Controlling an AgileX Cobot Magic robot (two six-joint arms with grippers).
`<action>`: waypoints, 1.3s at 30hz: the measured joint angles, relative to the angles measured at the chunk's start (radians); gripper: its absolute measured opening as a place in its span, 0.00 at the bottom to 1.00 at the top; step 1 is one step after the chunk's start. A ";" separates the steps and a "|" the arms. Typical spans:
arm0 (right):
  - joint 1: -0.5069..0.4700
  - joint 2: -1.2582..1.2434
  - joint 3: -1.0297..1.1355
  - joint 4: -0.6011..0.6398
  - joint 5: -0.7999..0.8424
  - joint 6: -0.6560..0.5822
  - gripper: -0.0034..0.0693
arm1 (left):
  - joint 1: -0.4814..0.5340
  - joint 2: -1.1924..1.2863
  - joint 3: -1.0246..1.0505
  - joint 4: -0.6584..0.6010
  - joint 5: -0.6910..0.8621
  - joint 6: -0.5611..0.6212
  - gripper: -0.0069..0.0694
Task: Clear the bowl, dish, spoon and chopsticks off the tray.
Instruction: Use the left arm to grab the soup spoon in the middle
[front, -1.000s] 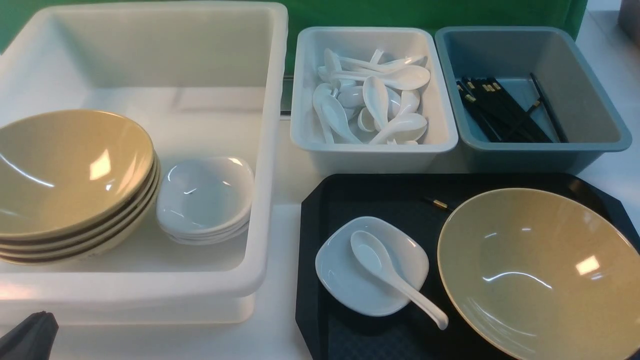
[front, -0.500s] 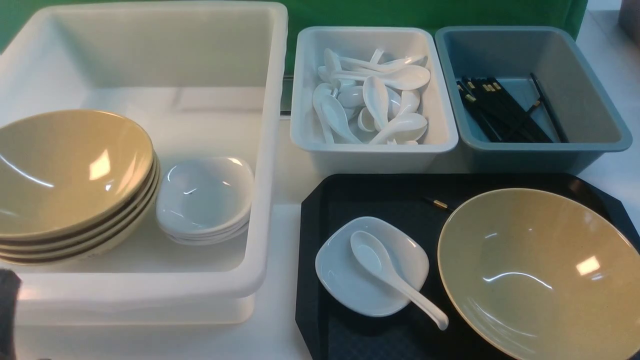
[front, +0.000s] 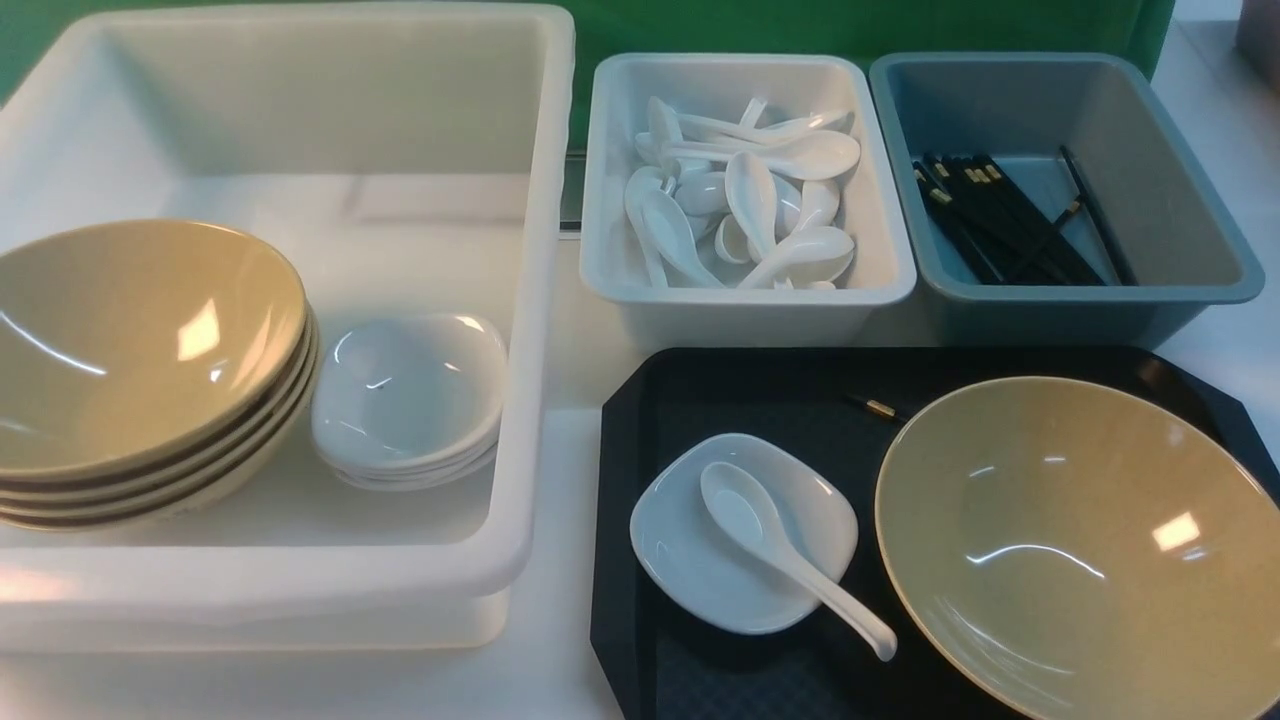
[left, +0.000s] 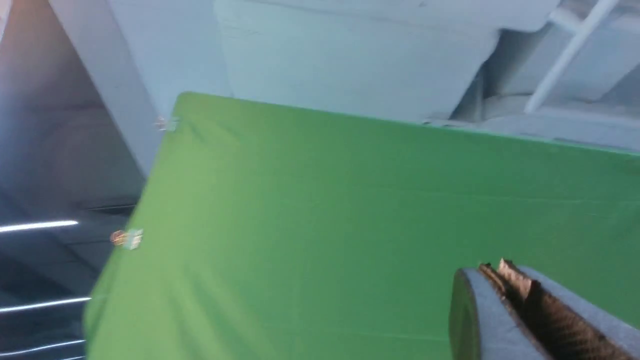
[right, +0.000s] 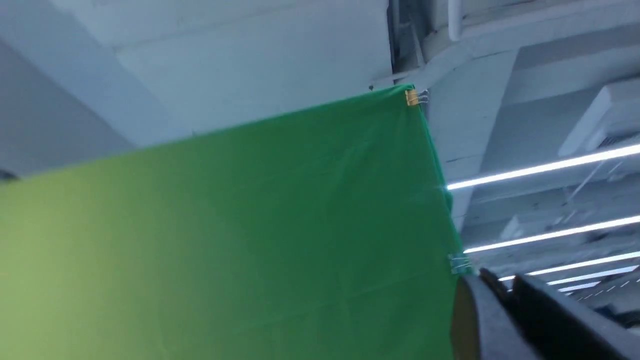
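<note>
The black tray (front: 760, 385) lies at the front right of the table. On it the tan-yellow bowl (front: 1080, 540) stands at the right and the small white dish (front: 690, 565) at the left. The white spoon (front: 780, 545) rests in the dish, its handle over the near rim. Only a gold-banded end of the chopsticks (front: 878, 407) shows behind the bowl. Neither gripper appears in the front view. My left gripper (left: 492, 267) is shut and empty, pointing up at the green screen. My right gripper (right: 495, 279) also points upward, jaws part open, holding nothing.
A big white tub (front: 540, 300) at the left holds a stack of tan bowls (front: 140, 340) and a stack of white dishes (front: 405, 395). Behind the tray stand a white bin (front: 600, 200) of spoons and a grey-blue bin (front: 1190, 200) of black chopsticks.
The dark tip of my left gripper, seen at the front view's lower left corner, has drawn back out of that view. Nothing on the table moved.
</note>
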 joint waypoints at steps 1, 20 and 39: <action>0.000 0.000 -0.039 0.000 0.092 0.011 0.18 | 0.000 0.024 -0.090 0.073 0.097 -0.009 0.07; 0.000 0.453 -0.385 0.021 1.116 -0.310 0.10 | -0.257 0.948 -0.946 -0.092 1.330 0.061 0.07; 0.081 0.550 -0.384 0.296 1.168 -0.602 0.10 | -0.734 1.749 -1.456 -0.227 1.669 0.226 0.17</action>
